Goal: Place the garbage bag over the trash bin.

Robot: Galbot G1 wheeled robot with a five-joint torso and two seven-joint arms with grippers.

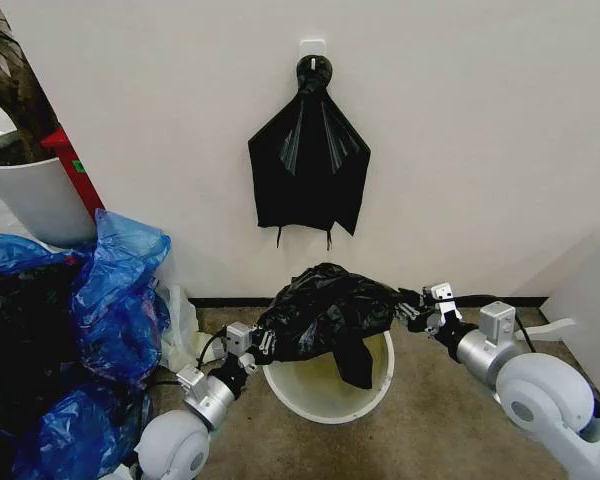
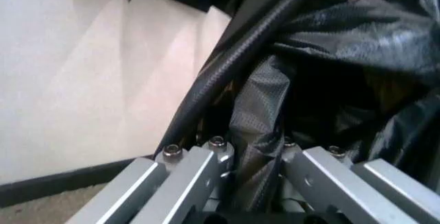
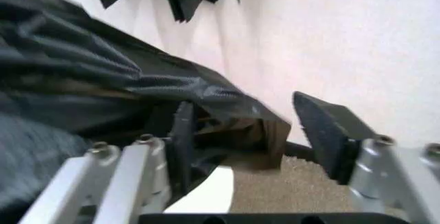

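The black garbage bag (image 1: 325, 308) lies bunched over the far half of the cream-white trash bin (image 1: 325, 395). A flap of it hangs into the bin's opening. My left gripper (image 1: 264, 344) is at the bag's left side, shut on a fold of the garbage bag (image 2: 258, 126) that runs between its fingers (image 2: 234, 64). My right gripper (image 1: 412, 308) is at the bag's right edge. Its fingers (image 3: 323, 131) stand wide apart and open, with a corner of the bag (image 3: 234, 126) lying in the gap against one pad.
Blue plastic bags (image 1: 120, 290) are piled to the left, close to my left arm. A white plant pot (image 1: 35, 195) stands behind them. A fan-shaped black bundle (image 1: 308, 170) hangs on the wall above the bin. Bare carpet lies in front of the bin.
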